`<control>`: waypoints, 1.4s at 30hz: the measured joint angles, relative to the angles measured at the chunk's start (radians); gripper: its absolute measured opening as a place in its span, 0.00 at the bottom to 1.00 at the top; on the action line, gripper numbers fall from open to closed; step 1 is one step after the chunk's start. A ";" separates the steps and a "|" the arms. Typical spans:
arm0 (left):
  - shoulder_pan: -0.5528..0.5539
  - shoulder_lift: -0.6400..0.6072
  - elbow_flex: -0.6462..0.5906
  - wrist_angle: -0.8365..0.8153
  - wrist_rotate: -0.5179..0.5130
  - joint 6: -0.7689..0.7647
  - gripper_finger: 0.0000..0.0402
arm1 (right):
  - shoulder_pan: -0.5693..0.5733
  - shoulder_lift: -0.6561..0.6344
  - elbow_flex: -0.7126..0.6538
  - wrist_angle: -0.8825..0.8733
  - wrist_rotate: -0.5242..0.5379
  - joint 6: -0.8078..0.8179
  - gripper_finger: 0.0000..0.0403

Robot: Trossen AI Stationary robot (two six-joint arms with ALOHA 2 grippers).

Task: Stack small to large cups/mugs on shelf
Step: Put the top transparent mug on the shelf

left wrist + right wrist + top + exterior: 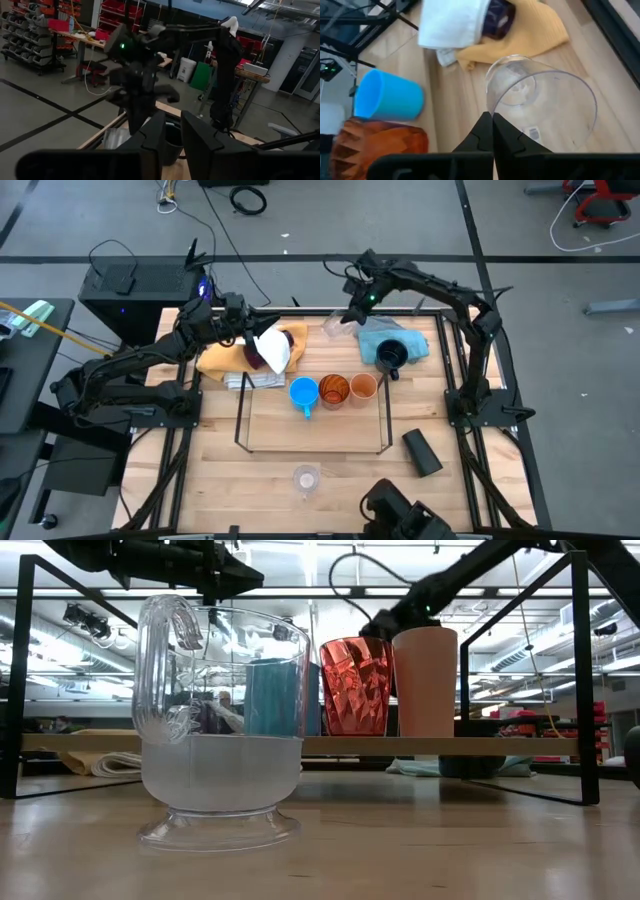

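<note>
A light-blue mug (pixel 303 393), an amber-orange tumbler (pixel 334 390) and a small orange cup (pixel 363 387) stand in a row on the black wire shelf (pixel 240 420). My right gripper (pixel 492 122) is shut on a clear cup (pixel 540 105) at the table's far edge (pixel 335 325). My left gripper (pixel 250 330) hovers by a white cloth (pixel 272 348) that lies over the purple tumbler (pixel 258 355); its fingers (pixel 152 135) stand a narrow gap apart with nothing between. A navy mug (pixel 392 358) sits on a blue cloth (pixel 385 338). My right gripper pinches the clear cup's wall at its rim (pixel 491 111) between its two fingers, coming from above and slanting down. The cup is tilted, its mouth toward the gripper and its base (pixel 512 85) farther off. Whether it rests on the table I cannot tell.
A yellow cloth (pixel 225 358) lies under the white one at the far left. A black cup (pixel 422 452) lies on its side at the near right. A clear handled mug (pixel 220 730) stands near the front edge (pixel 306 478). The shelf's front half is bare.
</note>
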 joint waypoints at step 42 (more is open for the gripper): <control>0.262 -0.011 0.000 0.011 0.232 -0.223 0.19 | 0.538 0.029 0.375 0.139 0.164 -0.100 0.00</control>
